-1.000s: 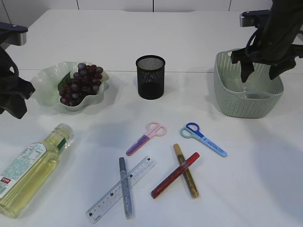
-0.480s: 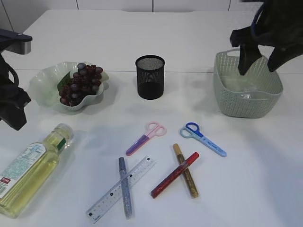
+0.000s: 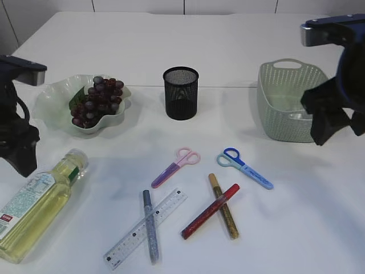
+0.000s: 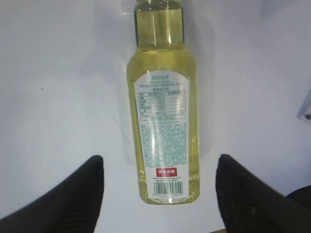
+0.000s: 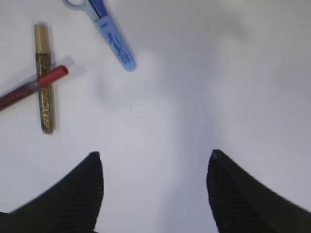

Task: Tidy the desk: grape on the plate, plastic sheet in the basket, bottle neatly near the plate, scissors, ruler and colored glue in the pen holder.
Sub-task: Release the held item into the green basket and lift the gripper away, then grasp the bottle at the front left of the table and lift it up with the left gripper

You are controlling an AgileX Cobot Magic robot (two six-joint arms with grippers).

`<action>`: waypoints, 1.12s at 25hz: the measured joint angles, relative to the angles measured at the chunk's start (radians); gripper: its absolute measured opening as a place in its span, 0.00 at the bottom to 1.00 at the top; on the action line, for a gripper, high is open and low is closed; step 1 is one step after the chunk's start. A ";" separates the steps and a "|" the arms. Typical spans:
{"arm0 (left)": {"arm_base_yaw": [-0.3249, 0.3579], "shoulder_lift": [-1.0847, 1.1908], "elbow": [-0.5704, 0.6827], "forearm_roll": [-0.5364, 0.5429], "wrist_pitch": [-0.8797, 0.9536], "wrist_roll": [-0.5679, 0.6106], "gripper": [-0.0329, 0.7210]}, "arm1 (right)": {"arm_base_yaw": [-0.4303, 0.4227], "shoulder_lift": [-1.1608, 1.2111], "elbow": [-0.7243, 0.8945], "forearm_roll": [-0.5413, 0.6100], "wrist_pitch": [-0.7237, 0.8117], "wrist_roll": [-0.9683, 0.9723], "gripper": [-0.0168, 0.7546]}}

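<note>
Exterior view
Grapes (image 3: 96,101): dark bunch already lying on the pale green wavy plate (image 3: 52,97), toward the desk's back-left.
Basket (image 3: 285,111): woven, pale green, back-right of the desk (image 3: 239,40); something clear seems to lie inside, probably the plastic sheet, too faint to confirm.
Pen holder (image 3: 181,93): black mesh cup, back centre, nothing visibly standing in it.
Bottle (image 3: 35,205): lying on its side at the front-left corner, cap pointing toward the plate.
Loose items, front centre: pink scissors (image 3: 176,166), blue scissors (image 3: 245,168), clear ruler (image 3: 146,228) crossed by a silver glitter glue (image 3: 150,226), red glitter glue (image 3: 211,210) crossing a gold glitter glue (image 3: 223,206).
Right arm: above the desk just in front of the basket.

Left wrist view
Left gripper (image 4: 158,191): jaws spread wide, empty, straddling the bottle's base end from above.
Bottle (image 4: 163,121): full of yellow liquid, so likely heavy; smooth rigid plastic, probably slippery. Best taken across the labelled mid-body, where the sides look flattest.

Right wrist view
Right gripper (image 5: 154,189): jaws apart, holding nothing, over bare desk.
Nearby: blue scissors (image 5: 109,34), gold glitter glue (image 5: 44,77), red glitter glue (image 5: 34,87); light, thin, stiff; pinch each mid-length.
</note>
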 joint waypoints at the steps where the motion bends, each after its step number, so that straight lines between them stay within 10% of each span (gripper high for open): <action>1: 0.000 0.015 0.012 0.000 -0.009 0.000 0.77 | 0.000 -0.028 0.022 -0.002 -0.004 0.000 0.70; 28: 0.000 0.292 0.057 0.000 -0.156 -0.029 0.84 | 0.002 -0.131 0.098 0.000 -0.016 -0.004 0.69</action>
